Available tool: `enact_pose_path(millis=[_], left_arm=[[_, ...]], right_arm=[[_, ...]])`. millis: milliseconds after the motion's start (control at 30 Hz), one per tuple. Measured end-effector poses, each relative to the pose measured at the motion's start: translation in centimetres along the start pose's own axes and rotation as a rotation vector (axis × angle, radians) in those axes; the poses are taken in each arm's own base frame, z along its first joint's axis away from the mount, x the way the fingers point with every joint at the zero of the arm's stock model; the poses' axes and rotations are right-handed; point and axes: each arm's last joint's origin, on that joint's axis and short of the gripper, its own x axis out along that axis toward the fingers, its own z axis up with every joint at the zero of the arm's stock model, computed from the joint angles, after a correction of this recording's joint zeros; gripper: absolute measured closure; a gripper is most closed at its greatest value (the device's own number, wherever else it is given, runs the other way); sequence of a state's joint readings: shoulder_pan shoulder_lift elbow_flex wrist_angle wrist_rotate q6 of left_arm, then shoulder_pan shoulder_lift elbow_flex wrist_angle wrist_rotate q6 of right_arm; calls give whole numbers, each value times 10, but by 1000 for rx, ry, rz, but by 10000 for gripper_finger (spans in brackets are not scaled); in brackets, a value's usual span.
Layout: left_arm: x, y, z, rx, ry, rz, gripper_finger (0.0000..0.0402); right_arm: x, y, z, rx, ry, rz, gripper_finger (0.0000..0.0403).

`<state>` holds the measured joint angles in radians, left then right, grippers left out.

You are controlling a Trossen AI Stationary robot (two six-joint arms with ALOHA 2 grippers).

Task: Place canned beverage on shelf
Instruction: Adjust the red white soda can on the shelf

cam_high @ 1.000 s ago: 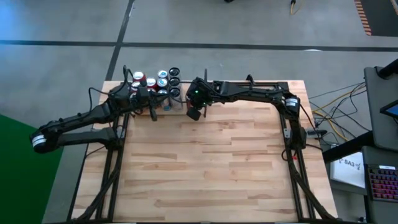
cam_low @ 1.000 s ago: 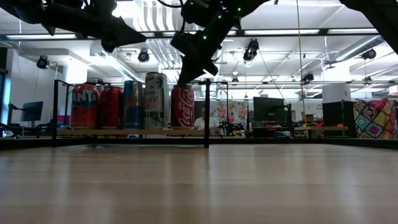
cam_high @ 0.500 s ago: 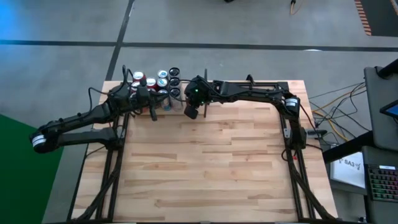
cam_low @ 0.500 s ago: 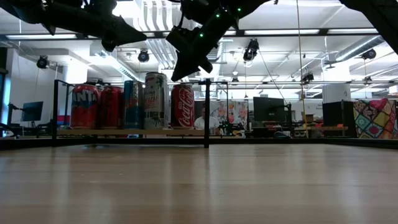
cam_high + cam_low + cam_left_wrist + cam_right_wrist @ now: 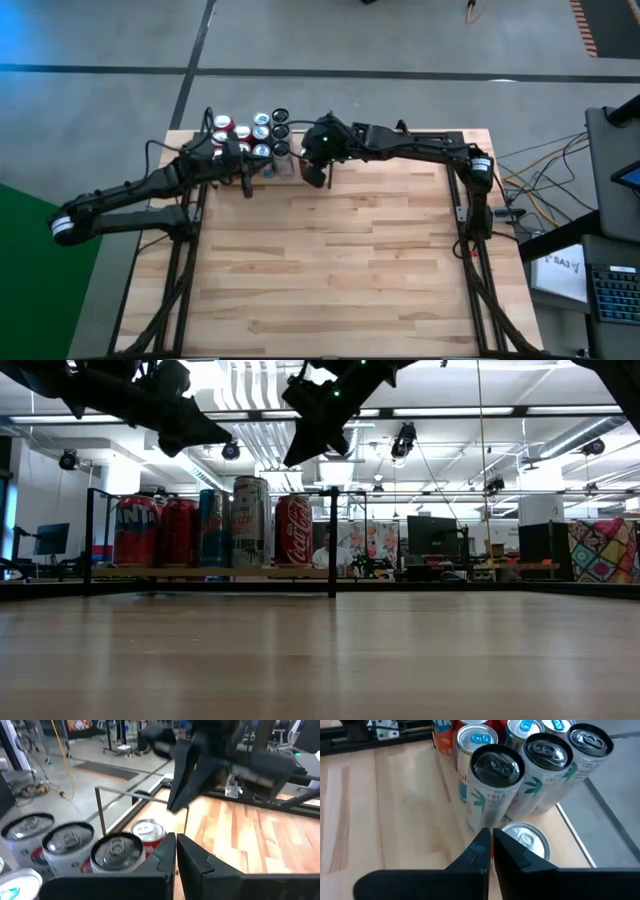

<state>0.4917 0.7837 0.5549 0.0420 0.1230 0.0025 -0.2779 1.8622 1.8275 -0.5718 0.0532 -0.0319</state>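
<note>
A red Coca-Cola can (image 5: 293, 530) stands upright on its base at the right end of a row of several cans on the shelf (image 5: 200, 572), a light wood plank edged by black rods at the table's far left. My right gripper (image 5: 292, 460) hangs shut above this can, apart from its silver top (image 5: 525, 839), and slants down. My left gripper (image 5: 226, 440) hovers shut above the row's middle, near the tall white can (image 5: 250, 520). In the left wrist view its shut fingers (image 5: 175, 857) point toward the red can (image 5: 146, 833) and the right gripper (image 5: 181, 790).
Tall palm-printed cans (image 5: 495, 785) and blue-topped cans (image 5: 476, 740) crowd the shelf behind the red can. A black upright rod (image 5: 332, 540) stands just right of it. Bare wood tabletop (image 5: 340, 260) spreads over the near side and the right.
My right gripper has risen from just over the Coca-Cola can's top to well above it, staying shut. The can stands where it was. My left gripper has kept its place, rolling slightly.
</note>
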Motion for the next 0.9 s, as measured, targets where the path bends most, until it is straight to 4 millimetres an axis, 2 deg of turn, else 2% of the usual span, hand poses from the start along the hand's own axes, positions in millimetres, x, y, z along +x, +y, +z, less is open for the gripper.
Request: enact_pose_path(millis=[133, 367, 767, 900], left_arm=[[0, -2, 2, -12, 16, -13, 402], [-1, -6, 5, -9, 19, -32, 402], [1, -20, 18, 1, -65, -100, 402], [1, -20, 20, -2, -71, -102, 402]], right_arm=[[-9, -5, -2, -2, 40, -6, 394], [-7, -15, -9, 12, 104, -22, 394], [18, -42, -16, 25, 90, -104, 394], [25, -45, -21, 30, 127, -107, 394]])
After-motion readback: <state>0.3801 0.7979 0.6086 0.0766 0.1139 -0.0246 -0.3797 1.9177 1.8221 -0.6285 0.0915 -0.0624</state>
